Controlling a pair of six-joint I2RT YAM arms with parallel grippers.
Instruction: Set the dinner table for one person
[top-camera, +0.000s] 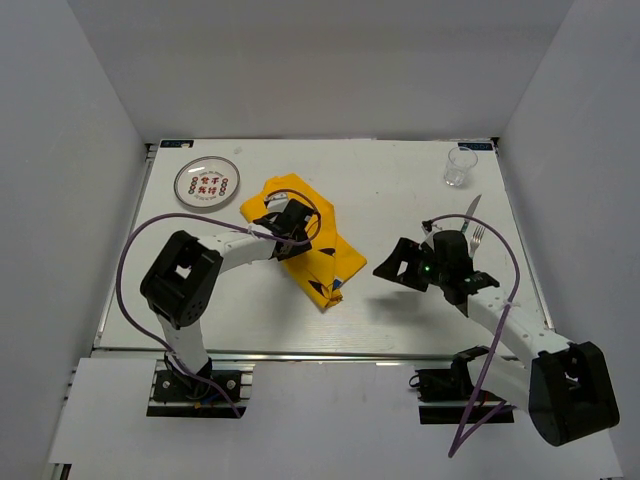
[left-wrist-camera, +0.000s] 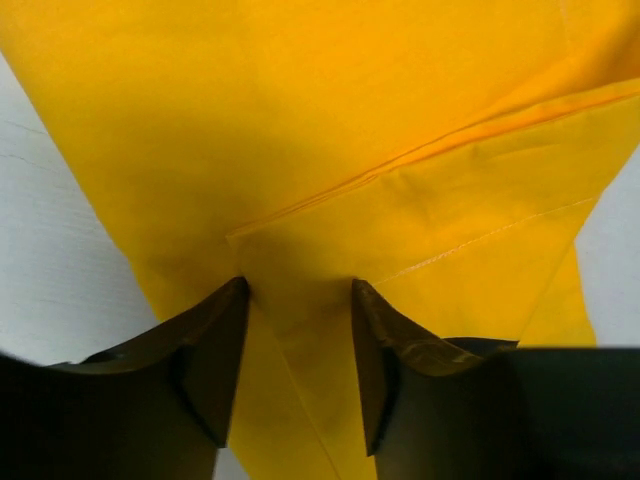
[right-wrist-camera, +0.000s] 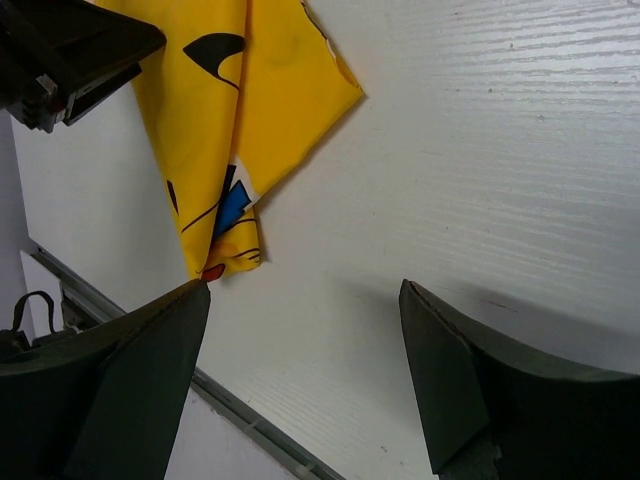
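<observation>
Dinner table (top-camera: 400, 320): a white planked top stretching away from my two bases, with a metal rail (top-camera: 330, 352) along its near edge.
Yellow cloth (top-camera: 325, 255): lies folded and rumpled on the table left of centre; cartoon print shows at its near corner.
Left gripper (left-wrist-camera: 300, 290): I have it down on the far part of the cloth. My fingers (left-wrist-camera: 215, 340) are drawn partway in, one on each side of a raised fold. I cannot tell whether they pinch it.
Right gripper (right-wrist-camera: 305, 290): I hold it above bare table, right of the cloth, fingers spread wide with nothing between them.
Plate (top-camera: 207, 183): round with red lettering, far left, near the cloth but apart from it.
Glass (top-camera: 459, 167): clear, upright, far right corner.
Knife (top-camera: 471, 208) and fork (top-camera: 476, 238): side by side, just beyond my right wrist.
</observation>
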